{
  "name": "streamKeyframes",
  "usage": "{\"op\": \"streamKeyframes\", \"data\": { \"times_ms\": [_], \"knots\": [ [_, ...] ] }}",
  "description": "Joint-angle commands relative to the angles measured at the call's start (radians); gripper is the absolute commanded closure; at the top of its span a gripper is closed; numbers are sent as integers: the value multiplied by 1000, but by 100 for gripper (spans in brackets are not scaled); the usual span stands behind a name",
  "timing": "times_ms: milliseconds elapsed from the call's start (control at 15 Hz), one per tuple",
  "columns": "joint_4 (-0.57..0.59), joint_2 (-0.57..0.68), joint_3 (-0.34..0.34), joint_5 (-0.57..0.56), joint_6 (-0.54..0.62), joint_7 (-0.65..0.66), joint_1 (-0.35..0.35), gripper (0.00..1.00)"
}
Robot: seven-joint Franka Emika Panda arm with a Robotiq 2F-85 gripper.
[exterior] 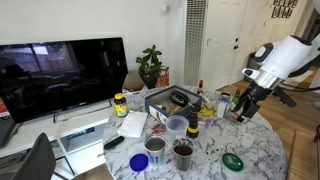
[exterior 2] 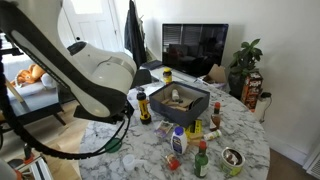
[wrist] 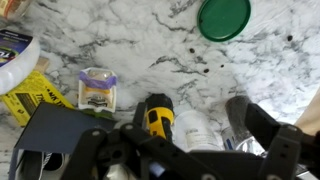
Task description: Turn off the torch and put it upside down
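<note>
The torch [wrist: 158, 117] is a stubby yellow flashlight with black trim on the marble table [wrist: 130, 40]. In the wrist view it is at the lower middle, next to a white bottle [wrist: 200, 130]. In both exterior views it [exterior: 193, 125] [exterior 2: 143, 107] appears to stand upright beside the black box. My gripper [wrist: 185, 140] is open and empty, off to the side of the torch and the bottle, touching neither. It hangs over the table's edge by the robot in an exterior view [exterior: 243, 105]. The arm hides it in the exterior view from behind the robot.
A green lid [wrist: 224, 17] lies on the marble. A small purple-banded packet [wrist: 97, 88] and a yellow packet [wrist: 30, 95] lie near the torch. The black box [exterior: 170, 100], metal cups [exterior: 156, 145], a yellow-lidded jar [exterior: 120, 103] and red-capped bottles [exterior 2: 201, 160] crowd the table.
</note>
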Motion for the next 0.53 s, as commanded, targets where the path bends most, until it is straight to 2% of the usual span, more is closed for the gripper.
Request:
{"op": "streamKeyframes", "data": {
  "times_ms": [0, 67, 133, 467],
  "knots": [
    [-3, -143, 14, -84, 54, 116, -6, 0],
    [14, -154, 17, -71, 77, 117, -4, 0],
    [8, -95, 4, -41, 45, 67, -1, 0],
    [19, -145, 10, -41, 68, 83, -1, 0]
  ]
}}
